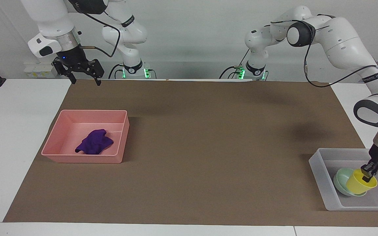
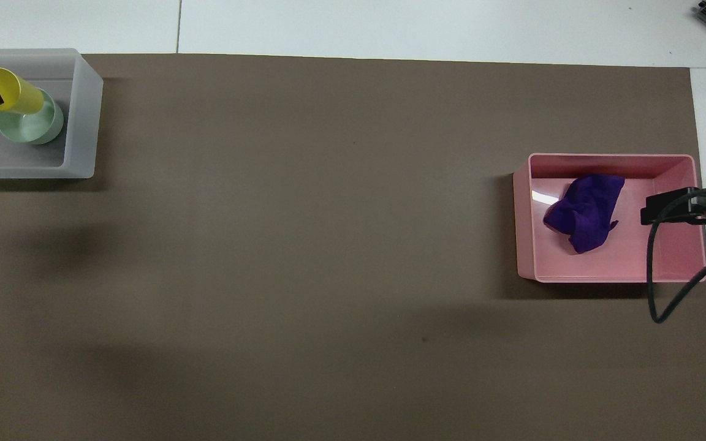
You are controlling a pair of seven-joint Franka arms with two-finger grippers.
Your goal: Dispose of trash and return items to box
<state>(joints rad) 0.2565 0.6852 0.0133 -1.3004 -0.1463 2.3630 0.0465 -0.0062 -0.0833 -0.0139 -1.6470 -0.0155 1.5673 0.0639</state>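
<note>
Yellow cup [image 1: 359,185] gripped at rim by left end effector [image 1: 368,176], tilted over mint bowl [image 1: 341,185] inside translucent box [image 1: 320,178], judged not yet released; purple rag [image 1: 94,146] already in pink tray [image 1: 57,144]; right end effector [image 1: 84,80] waits, fingers spread, above pink tray

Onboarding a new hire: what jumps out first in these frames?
The left claw grips the yellow cup by its rim, tilted over the mint bowl inside the translucent bin at the left arm's end. At the right arm's end, the purple rag lies in the pink tray; the right claw waits, open.
</note>
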